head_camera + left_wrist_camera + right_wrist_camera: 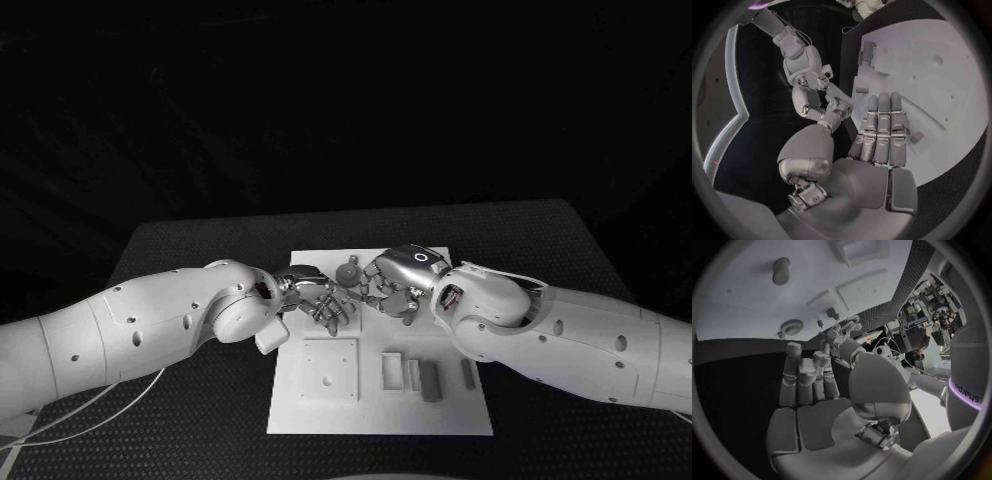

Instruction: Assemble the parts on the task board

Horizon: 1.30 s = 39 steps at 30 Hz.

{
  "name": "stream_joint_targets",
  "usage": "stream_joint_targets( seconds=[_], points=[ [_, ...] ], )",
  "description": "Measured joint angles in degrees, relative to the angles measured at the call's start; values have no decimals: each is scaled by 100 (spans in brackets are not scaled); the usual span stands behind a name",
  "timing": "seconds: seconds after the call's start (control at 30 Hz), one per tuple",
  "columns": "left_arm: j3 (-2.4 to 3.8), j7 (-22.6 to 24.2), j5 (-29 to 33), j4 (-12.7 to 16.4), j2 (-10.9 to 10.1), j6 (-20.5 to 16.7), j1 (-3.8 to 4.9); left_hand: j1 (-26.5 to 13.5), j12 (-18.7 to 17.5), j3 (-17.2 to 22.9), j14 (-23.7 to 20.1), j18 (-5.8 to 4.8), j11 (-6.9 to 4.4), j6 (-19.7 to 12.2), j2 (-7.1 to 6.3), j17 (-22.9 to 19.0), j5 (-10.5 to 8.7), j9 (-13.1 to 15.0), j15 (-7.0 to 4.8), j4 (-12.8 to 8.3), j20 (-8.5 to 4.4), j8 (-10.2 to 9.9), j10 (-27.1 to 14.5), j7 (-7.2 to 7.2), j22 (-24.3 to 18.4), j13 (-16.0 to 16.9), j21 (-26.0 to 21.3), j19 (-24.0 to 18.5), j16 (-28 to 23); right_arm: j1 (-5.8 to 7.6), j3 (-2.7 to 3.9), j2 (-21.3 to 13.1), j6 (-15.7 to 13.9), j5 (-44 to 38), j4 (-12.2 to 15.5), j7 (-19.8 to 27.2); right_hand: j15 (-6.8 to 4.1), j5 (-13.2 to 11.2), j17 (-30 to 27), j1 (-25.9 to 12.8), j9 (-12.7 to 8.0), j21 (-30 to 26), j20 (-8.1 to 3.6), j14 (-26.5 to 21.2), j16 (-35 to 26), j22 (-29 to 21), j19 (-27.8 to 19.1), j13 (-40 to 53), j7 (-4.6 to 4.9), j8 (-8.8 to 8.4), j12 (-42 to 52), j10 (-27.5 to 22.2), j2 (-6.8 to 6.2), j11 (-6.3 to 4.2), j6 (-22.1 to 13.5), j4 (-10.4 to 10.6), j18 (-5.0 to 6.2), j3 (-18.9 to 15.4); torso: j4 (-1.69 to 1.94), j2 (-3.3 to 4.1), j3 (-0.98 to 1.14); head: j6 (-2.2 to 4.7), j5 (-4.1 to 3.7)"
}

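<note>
Both hands meet over the far half of the board point(378, 405), close together but holding nothing. The left hand point(320, 300) hovers with its fingers point(879, 125) straight and side by side, flat above the white plate, the thumb held off to one side; nothing lies in its palm. The right hand point(392, 285) sits just beside it, fingers point(811, 377) bent and slightly parted, thumb bent apart from them, palm bare.

Between and just beyond the two hands a small round part point(351, 268) stands on the board near its far edge. In the right wrist view a round toothed part point(791, 328) lies on the board beyond the fingertips, and a short cylinder point(781, 270) lies farther off.

On the near half of the board a square plate point(329, 369) sits on the left, and a row of upright blocks point(410, 374) stands to its right, well apart from both hands. The board rests on the black table point(188, 250).
</note>
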Motion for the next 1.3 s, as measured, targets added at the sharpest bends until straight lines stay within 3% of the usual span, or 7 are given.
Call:
stream_joint_targets(
  seconds=[0.37, 0.53, 0.83, 1.3],
  points=[
    [0, 14, 84, -7, 43, -52, 0, -30, 0, -38, 0, 0, 0, -41, -30, 24, 0, -21, 0, 70, 0, 0, 0, 0, 0, 6, 0, 0, -32, 0, 1, 53, 3, 67, 41, 20, 4, 0, -3, 0, 3, 0, 0, -1, 0, 0, 0, -8, 6, 22, 0, 9, -1, 9, -6, 0, 0, 0, 3, 2, -3, -10, -2],
    [0, 32, 124, -1, 58, -33, 0, -77, 0, -16, 0, 0, 0, -41, 18, 37, 0, -27, 0, 107, 0, 0, 0, 0, -1, 20, 0, 0, -33, -1, 1, 77, 4, 79, 41, 28, 7, 0, -9, 0, 4, 0, 0, -4, 0, 0, 0, -13, -8, 22, 0, -11, -1, -12, 8, 0, 0, 0, 3, 2, -3, -10, -10],
    [1, 69, 162, 5, 65, 48, 1, 120, 0, 45, 0, 0, 0, 59, 326, 83, 0, -27, 0, 82, 0, 68, 0, -57, -1, 47, 0, 1, -33, -2, 0, 99, 15, 88, 32, 39, 13, -1, -8, 0, 6, 0, 0, -6, 0, 0, 0, -19, -8, 21, 0, -11, -1, -12, 8, -1, -1, -1, 4, 2, -4, -18, -17],
    [3, 132, 180, 1, 66, 77, 2, 365, 0, 114, 20, 0, -62, 204, 755, 145, -1, -46, 21, -192, 1, 136, 62, -120, 13, 78, 0, 1, -59, -3, -2, 107, 66, 100, 24, 62, -13, -1, -14, -29, 25, 0, 0, -5, -1, 0, 0, -26, -2, 10, 0, -10, -30, -11, 1, -7, 0, 25, 2, 2, -3, -24, -19]
  ],
)
